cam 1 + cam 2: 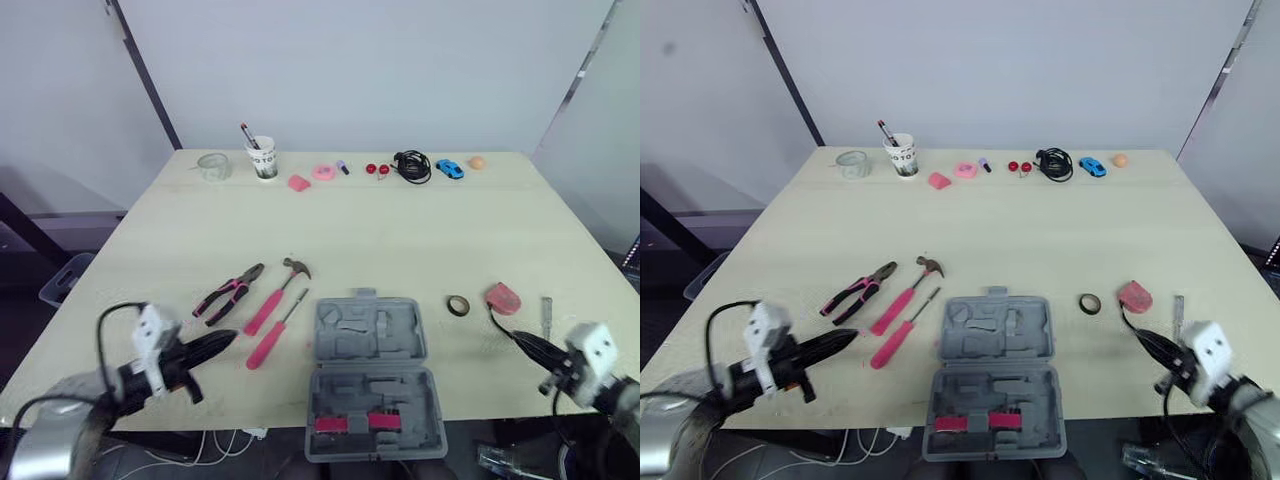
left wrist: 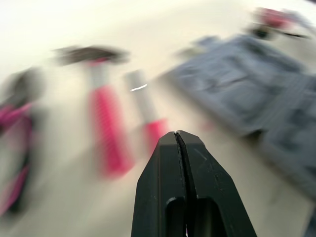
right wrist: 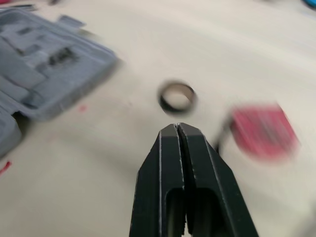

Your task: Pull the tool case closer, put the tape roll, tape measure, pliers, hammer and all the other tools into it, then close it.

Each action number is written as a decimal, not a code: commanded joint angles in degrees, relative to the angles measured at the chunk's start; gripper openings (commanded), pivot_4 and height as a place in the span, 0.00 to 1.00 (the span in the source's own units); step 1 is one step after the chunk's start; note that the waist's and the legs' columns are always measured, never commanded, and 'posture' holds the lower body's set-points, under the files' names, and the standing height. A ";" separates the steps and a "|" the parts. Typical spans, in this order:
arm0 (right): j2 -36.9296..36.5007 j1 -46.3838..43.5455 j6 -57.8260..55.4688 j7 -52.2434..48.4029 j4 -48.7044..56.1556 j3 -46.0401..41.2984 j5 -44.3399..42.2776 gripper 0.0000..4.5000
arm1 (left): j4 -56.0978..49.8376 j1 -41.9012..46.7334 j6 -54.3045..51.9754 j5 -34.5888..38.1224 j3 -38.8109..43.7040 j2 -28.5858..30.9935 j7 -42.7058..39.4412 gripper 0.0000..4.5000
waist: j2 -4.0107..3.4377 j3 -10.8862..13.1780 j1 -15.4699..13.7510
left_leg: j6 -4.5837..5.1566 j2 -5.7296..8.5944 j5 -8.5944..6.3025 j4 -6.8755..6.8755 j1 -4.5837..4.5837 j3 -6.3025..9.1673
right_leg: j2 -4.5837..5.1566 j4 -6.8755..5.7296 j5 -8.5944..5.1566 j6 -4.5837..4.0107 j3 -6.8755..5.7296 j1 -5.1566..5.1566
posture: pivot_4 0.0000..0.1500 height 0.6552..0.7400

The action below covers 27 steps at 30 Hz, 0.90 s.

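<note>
Lying open at the near edge of the pale wooden table (image 1: pixel 400 230), the grey moulded plastic case (image 1: pixel 365 375) shows tool-shaped recesses in both halves, with two pink pieces seated in the near half and a small latch tab on its far rim. Left of it lie the pliers (image 1: pixel 230 293) with pink-and-black grips, the hammer (image 1: pixel 275 295) with a dark metal head and ribbed pink handle, and a screwdriver (image 1: pixel 272 335) with a steel shaft and pink handle, all three near one another and apart from the case. Right of the case sit the tape roll (image 1: pixel 458 306), a thin black ring, and just beyond it the rounded pink tape measure (image 1: pixel 503 297), then a slim metal tool (image 1: pixel 546 312). The left gripper (image 1: pixel 230 338) hovers beside the screwdriver handle, its black fingers pressed together and empty; the right gripper (image 3: pixel 176 126) points at the tape roll, fingers likewise closed on nothing. Along the far edge stand a glass jar (image 1: pixel 213 166), a white cup (image 1: pixel 263 158) with dark lettering too small to read, a black cable (image 1: pixel 412 165) and a blue toy car (image 1: pixel 450 168).
</note>
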State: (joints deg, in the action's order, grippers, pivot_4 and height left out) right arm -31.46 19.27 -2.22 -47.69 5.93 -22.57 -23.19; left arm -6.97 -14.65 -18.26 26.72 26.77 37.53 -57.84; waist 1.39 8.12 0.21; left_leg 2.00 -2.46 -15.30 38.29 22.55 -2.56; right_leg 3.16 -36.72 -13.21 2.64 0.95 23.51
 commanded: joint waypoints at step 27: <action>-13.43 2.42 -10.10 -2.36 7.32 -2.34 -1.35 1.00 | 2.62 1.87 10.17 3.17 0.22 4.56 -8.27 0.99 | 0.00 -0.02 0.34 | -0.02 0.14 -0.01 -0.14 -0.06 -0.17 | 0.68 0.05 -0.01 -0.01 -0.42 0.13 | 1.00 1.00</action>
State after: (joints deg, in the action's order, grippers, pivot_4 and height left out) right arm -42.16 24.18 -9.90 -48.87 10.75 -25.90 -24.88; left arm -1.88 -14.18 -9.10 27.86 27.40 40.75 -64.09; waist 1.39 8.09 0.55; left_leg 1.98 -2.33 -15.32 38.15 22.50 -2.74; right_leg 3.82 -36.68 -13.22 2.63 0.54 23.63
